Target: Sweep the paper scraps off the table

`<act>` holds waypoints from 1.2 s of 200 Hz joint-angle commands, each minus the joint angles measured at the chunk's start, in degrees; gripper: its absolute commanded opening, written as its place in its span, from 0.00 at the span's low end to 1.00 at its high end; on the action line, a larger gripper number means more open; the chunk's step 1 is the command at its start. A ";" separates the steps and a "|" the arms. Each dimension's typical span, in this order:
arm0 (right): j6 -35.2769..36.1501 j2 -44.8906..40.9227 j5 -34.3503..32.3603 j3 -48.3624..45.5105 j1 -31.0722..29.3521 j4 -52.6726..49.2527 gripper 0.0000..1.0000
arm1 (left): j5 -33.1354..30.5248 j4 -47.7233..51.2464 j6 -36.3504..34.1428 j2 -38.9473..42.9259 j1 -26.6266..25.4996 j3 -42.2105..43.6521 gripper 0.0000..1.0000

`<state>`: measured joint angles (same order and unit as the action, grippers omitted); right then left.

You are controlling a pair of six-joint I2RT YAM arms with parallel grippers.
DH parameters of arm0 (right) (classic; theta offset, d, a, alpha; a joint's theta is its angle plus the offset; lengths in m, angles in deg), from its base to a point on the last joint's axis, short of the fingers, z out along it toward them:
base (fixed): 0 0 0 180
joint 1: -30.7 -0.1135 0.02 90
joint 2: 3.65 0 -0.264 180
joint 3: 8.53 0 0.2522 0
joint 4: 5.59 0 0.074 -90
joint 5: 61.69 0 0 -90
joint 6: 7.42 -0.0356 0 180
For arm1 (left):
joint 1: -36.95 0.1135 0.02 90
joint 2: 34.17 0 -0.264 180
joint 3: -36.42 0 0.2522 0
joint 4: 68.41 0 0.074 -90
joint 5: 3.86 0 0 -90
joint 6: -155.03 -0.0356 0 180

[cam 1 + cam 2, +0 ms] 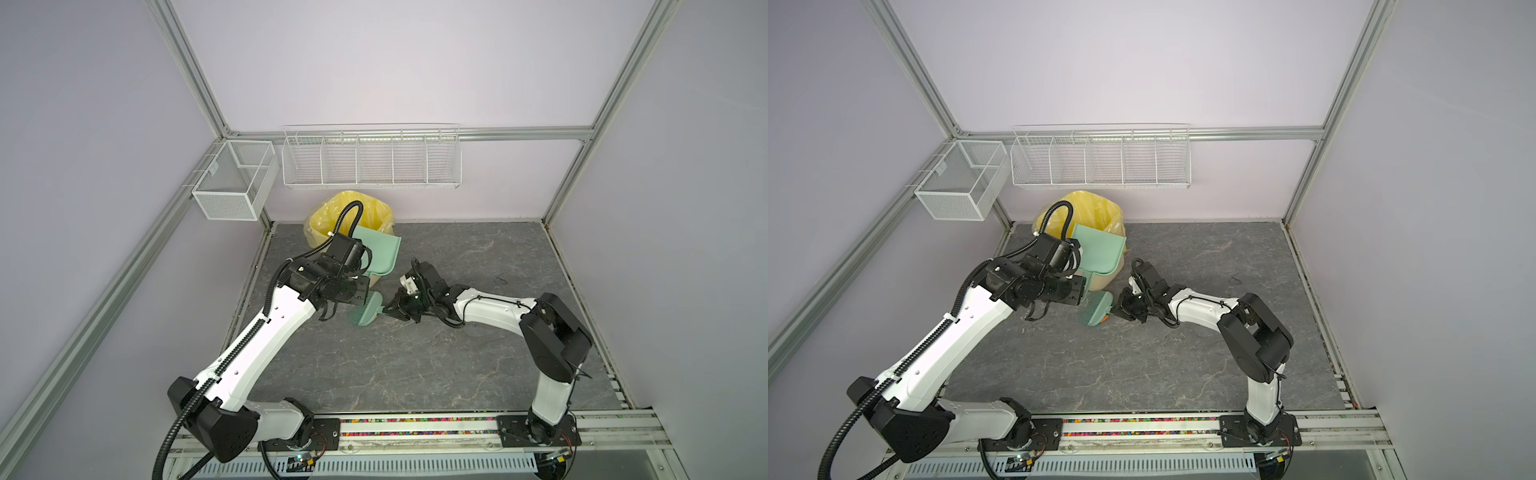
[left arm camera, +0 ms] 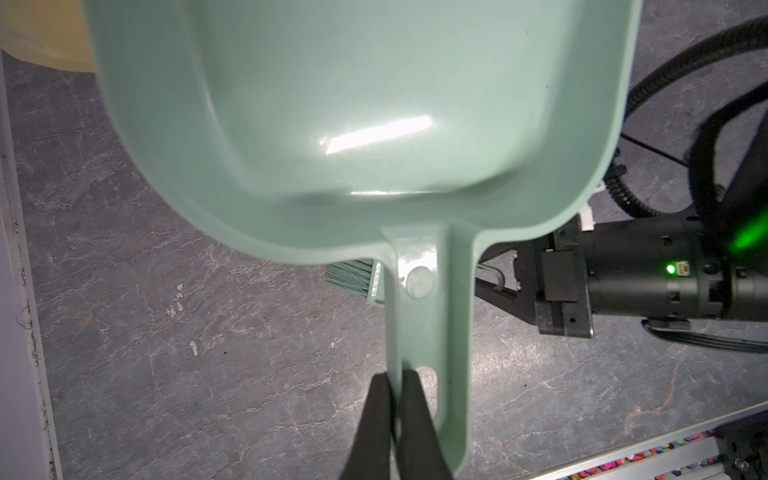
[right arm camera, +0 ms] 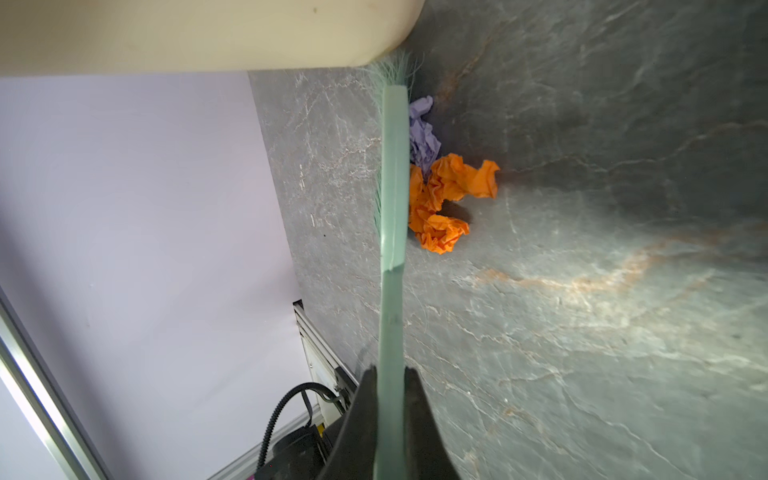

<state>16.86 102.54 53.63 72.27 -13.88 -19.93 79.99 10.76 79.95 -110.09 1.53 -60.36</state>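
Orange paper scraps (image 3: 451, 191) and a lavender one (image 3: 422, 137) lie on the table (image 1: 457, 353), pressed against the mint-green brush (image 3: 392, 187). My right gripper (image 3: 390, 374) is shut on the brush handle, with the bristles down near the bin's base. In both top views only an orange speck (image 1: 375, 318) (image 1: 1104, 319) shows beside the brush (image 1: 365, 313) (image 1: 1098, 309). My left gripper (image 2: 395, 378) is shut on the handle of the mint-green dustpan (image 2: 353, 124). The dustpan (image 1: 380, 253) (image 1: 1100, 249) is lifted beside the bin, and its inside looks empty.
A beige bin lined with a yellow bag (image 1: 353, 212) (image 1: 1084, 208) stands at the table's back left corner. A white wire rack (image 1: 372, 160) and a mesh basket (image 1: 235, 178) hang on the walls above it. Aluminium framing edges the table.
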 commanded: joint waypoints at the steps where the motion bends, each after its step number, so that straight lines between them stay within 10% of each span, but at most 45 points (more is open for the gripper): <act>1: 3.11 -1.69 1.87 -1.19 1.59 -6.96 0.07 | 0.83 0.73 0.64 0.41 -0.09 0.11 0.00; 240: 27.22 -23.04 8.54 -0.52 22.96 -38.71 0.07 | 6.32 -4.97 4.90 -4.23 -7.59 2.62 0.00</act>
<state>41.41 81.43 62.61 68.38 9.09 -55.01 85.52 7.24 83.32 -114.03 -5.46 -57.59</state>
